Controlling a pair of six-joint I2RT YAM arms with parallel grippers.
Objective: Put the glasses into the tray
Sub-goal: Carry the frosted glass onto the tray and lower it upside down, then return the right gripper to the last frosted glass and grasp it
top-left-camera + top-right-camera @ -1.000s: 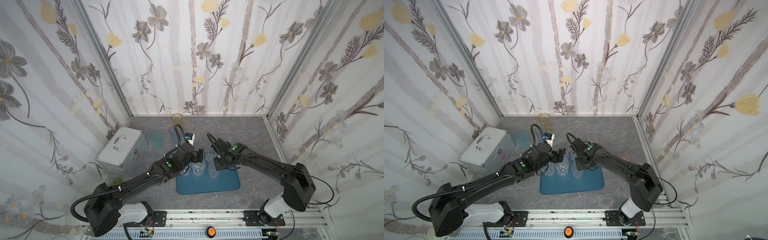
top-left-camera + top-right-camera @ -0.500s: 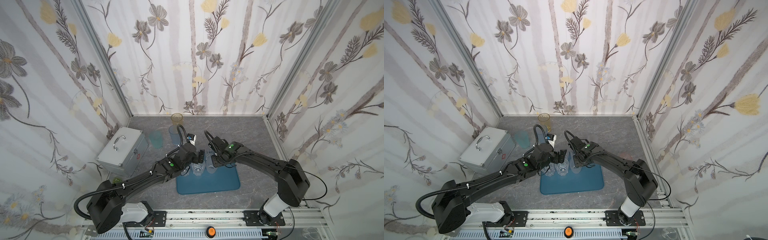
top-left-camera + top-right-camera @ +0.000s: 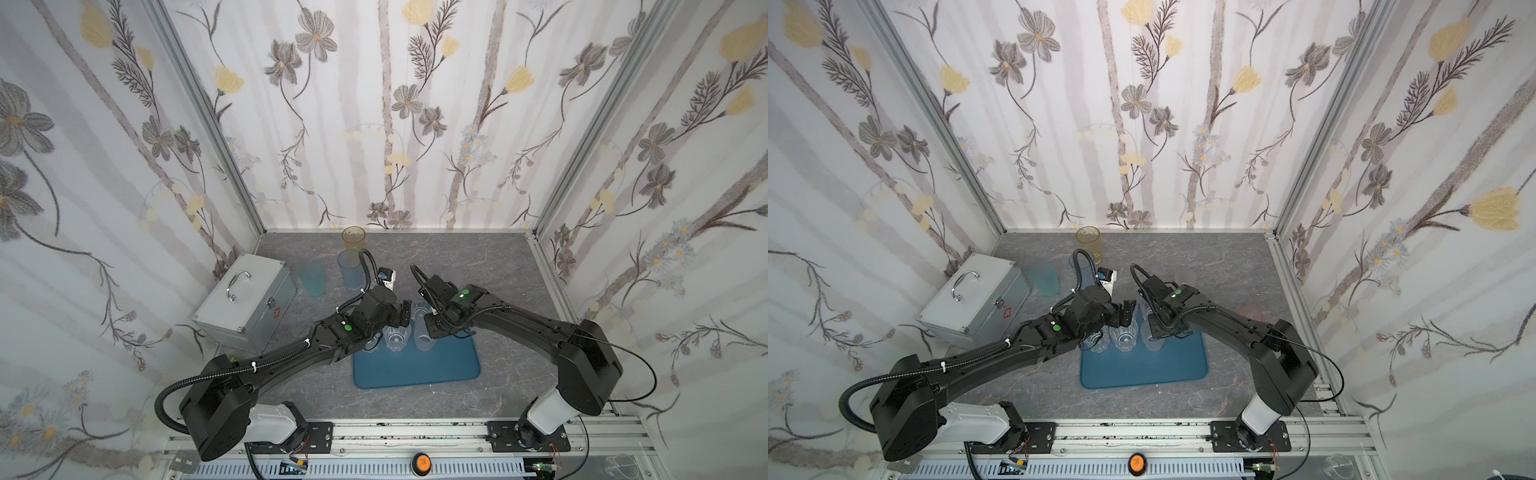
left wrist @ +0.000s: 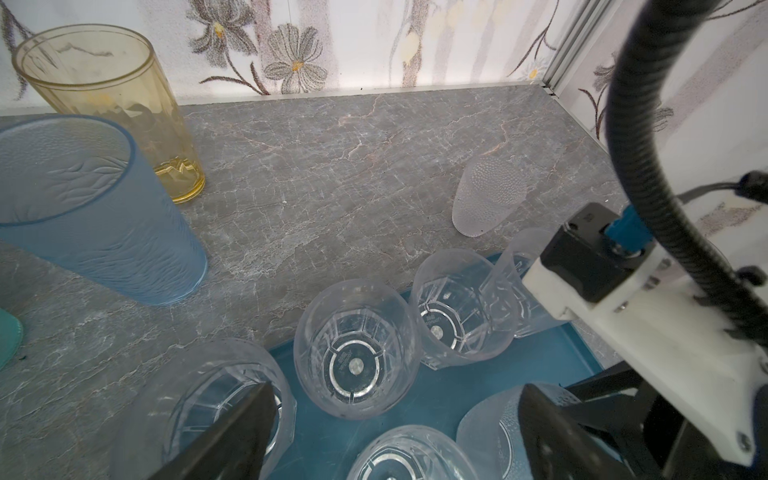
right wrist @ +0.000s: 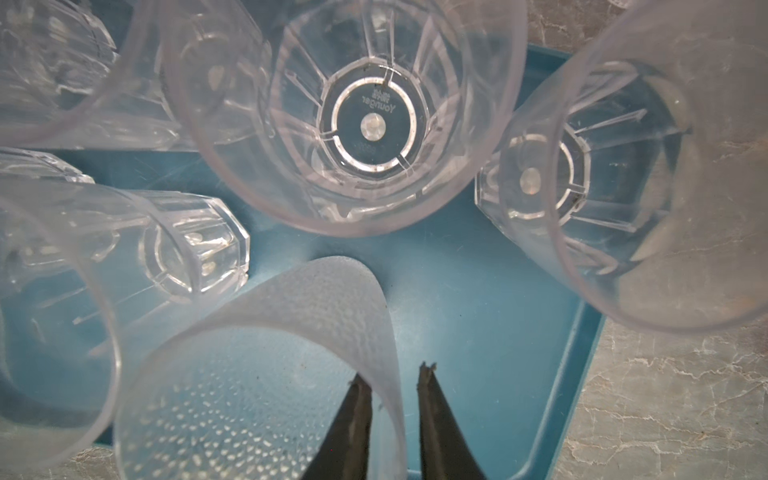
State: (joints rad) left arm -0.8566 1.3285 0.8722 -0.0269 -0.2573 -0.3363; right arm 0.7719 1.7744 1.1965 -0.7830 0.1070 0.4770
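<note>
The teal-blue tray [image 3: 436,365] [image 3: 1163,370] lies at the table's middle. Several clear faceted glasses [image 3: 397,338] [image 4: 357,349] [image 5: 361,112] stand at its far end. A frosted white glass [image 3: 422,338] [image 5: 257,374] stands on the tray beside them. My right gripper [image 5: 390,376] [image 3: 430,328] straddles that glass's rim, one finger inside and one outside, open with a gap at the outer finger. My left gripper [image 4: 395,388] [image 3: 405,316] hovers wide open above the clear glasses and holds nothing.
On the table behind the tray stand an amber glass [image 3: 353,237], a blue glass [image 3: 350,270], a teal glass [image 3: 312,277] and another frosted glass [image 4: 488,195]. A pink glass [image 3: 1250,311] stands to the right. A silver case [image 3: 245,303] sits at the left.
My right gripper's jaws have parted at the frosted glass's rim, which they pinched before. The left arm has hardly moved and stays open.
</note>
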